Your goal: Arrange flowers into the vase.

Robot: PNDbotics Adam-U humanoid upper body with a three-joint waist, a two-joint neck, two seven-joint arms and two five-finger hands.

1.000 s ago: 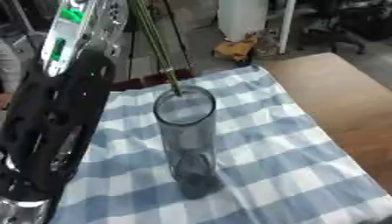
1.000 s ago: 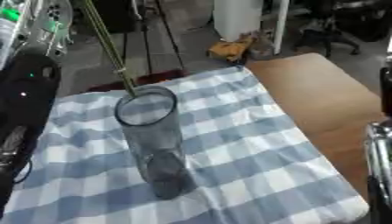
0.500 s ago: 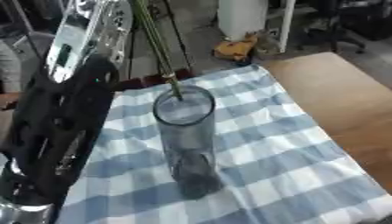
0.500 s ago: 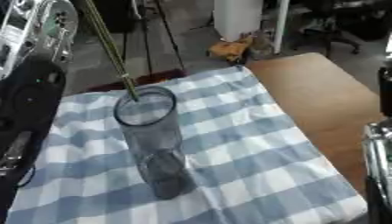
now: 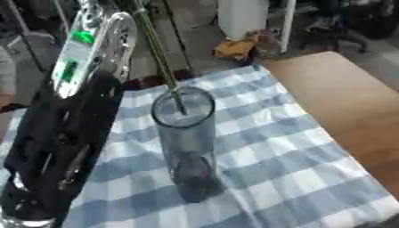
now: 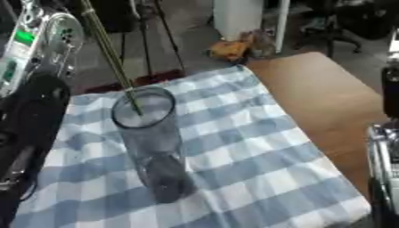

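One vase (image 5: 185, 147) is present: a clear, dark-tinted glass cylinder standing upright at the centre of the cloth, its round rim open toward the camera.

One bundle of thin green flower stems (image 5: 160, 58) is visible. How many stems it holds cannot be told, and no blooms are in view. The stems enter from 12 o'clock, slant down, and their lower ends show near the middle of the vase's mouth.

One blue-and-white checked cloth (image 5: 288, 156) covers most of the work surface and lies flat under the vase.

One wooden table (image 5: 351, 98) carries the cloth; bare brown wood shows at 2 to 3 o'clock of the vase.

Two robot arms are partly in view. The left arm (image 5: 62, 147), black with a silver upper section bearing green lights, fills the frame from 7 to 11 o'clock, just beside the vase. The left hand does not show in either view. Of the right arm (image 6: 383, 147) only a black-and-silver strip shows at 4 o'clock in the right eye view; its hand is also out of view, so no finger state can be read for either hand.

Room: a grey floor beyond the table at 12 o'clock, with one white upright object (image 5: 243, 18), one yellow-orange crumpled item (image 5: 238, 46) beside it, and dark furniture legs.
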